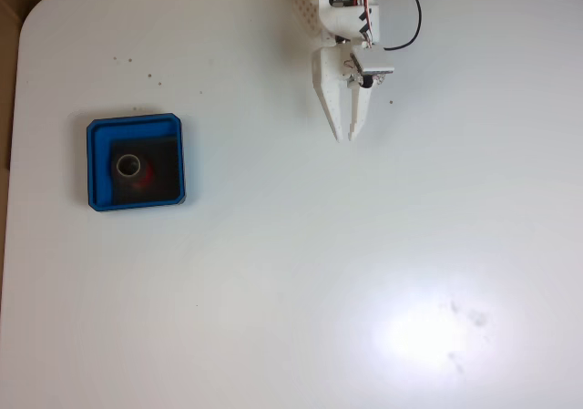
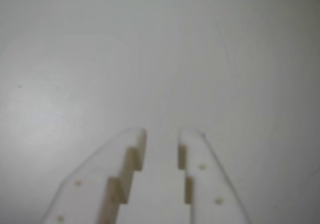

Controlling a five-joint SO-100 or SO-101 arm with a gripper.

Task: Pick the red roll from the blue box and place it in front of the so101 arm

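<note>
Fixed view: so101 arm (image 1: 351, 8) enters from the top edge, right of centre, white body with black servo and red/black wires looping off to the right. Gripper (image 1: 350, 138) points down the frame over bare white table (image 1: 301, 272), tips close together with a thin gap.

Wrist view: gripper (image 2: 161, 133) comes up from the bottom edge, 2 white stepped fingers (image 2: 125, 169) with a narrow gap between the tips, nothing between them. So: slightly apart, empty. Only plain table (image 2: 160, 49) under it.

Blue box (image 1: 136, 162) sits at the left side of the table in the fixed view, well apart from the gripper. Black floor inside. Red roll (image 1: 131, 167) lies inside the box, a little left of the floor's centre, pale core facing up, red showing at its lower right edge.

A few dark specks on the table above the box, glare patch lower right.
</note>
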